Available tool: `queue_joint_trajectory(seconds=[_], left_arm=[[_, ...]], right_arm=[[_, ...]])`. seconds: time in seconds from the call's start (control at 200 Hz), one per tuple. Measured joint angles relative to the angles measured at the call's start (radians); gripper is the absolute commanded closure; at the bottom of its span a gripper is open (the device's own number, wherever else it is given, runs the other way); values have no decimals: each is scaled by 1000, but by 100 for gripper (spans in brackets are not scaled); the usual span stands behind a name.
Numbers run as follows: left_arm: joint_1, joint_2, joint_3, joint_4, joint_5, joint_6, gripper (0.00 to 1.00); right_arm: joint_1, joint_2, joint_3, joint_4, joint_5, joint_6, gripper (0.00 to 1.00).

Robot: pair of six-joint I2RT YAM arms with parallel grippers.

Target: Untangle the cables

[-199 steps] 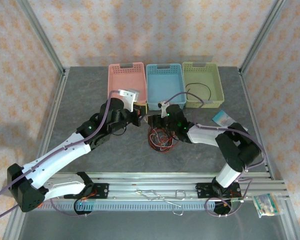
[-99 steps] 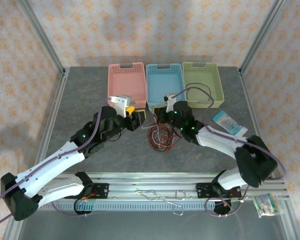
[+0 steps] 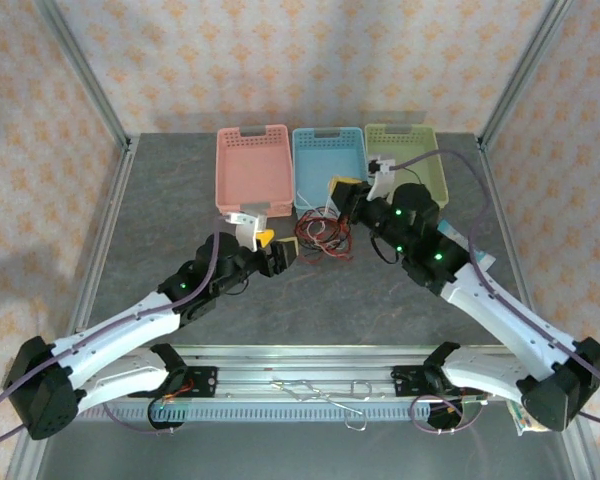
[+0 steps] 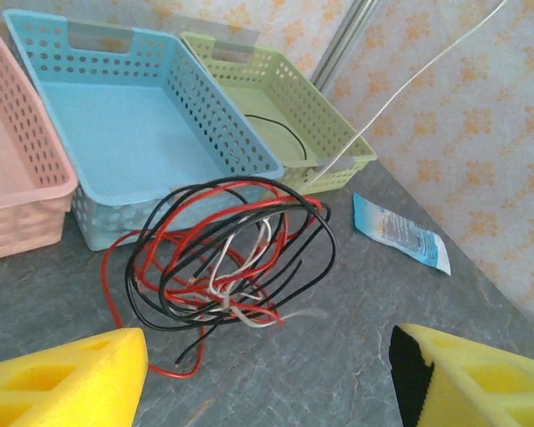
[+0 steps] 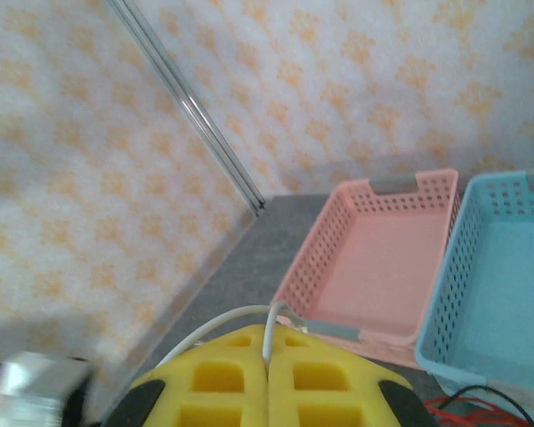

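Left gripper open before cables; right gripper clamps white cable; packet print illegible.

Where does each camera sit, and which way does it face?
Top: above and behind, facing down at the table; both arms show.
Left wrist: low, facing the cables and blue basket; open left claw at bottom.
Right wrist: facing the pink basket; shut right claw pinches a white cable.
Both wrist views share the blue basket.
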Motion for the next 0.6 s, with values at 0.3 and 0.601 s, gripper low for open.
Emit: queue_joint_trajectory(seconds=[0.3,0.601], left_arm=[[0,129,0,108,7,2,19],[0,195,0,190,71,0,15]], right_arm=[[0,-26,156,-96,-10,4,100],[0,-9,281,-174,-8,4,100]])
